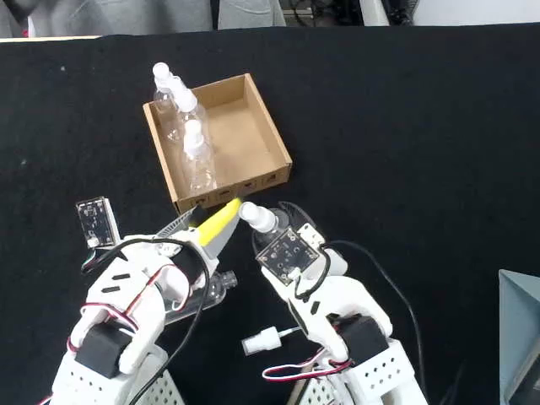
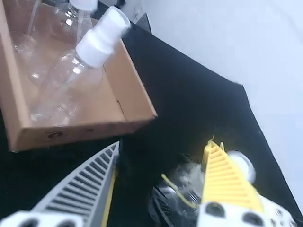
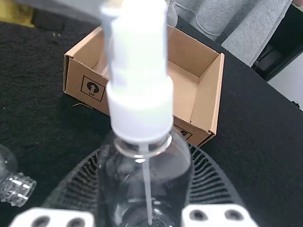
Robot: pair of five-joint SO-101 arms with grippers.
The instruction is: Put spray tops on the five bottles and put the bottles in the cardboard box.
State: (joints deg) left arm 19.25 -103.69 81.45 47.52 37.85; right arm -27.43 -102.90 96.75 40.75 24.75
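The cardboard box (image 1: 270, 135) (image 2: 71, 132) (image 3: 85, 82) sits at the table's middle left. Three capped bottles (image 1: 198, 156) lie or lean in its left side; the nearest one (image 2: 61, 90) shows close up. My right gripper (image 1: 274, 226) (image 3: 144, 189) is shut on a clear bottle (image 1: 257, 217) (image 3: 142, 156) that carries a white spray top (image 3: 137, 71), just in front of the box's near wall. My left gripper (image 1: 211, 213) (image 2: 163, 144) stands open beside it, its yellow finger (image 2: 227, 179) next to that bottle. An uncapped bottle (image 1: 211, 291) (image 3: 14, 187) lies under the left arm.
A loose white spray top (image 1: 263, 341) lies on the black cloth between the two arm bases. A grey-blue object (image 1: 519, 337) stands at the right edge. The right half of the box floor (image 1: 245, 126) is bare cardboard.
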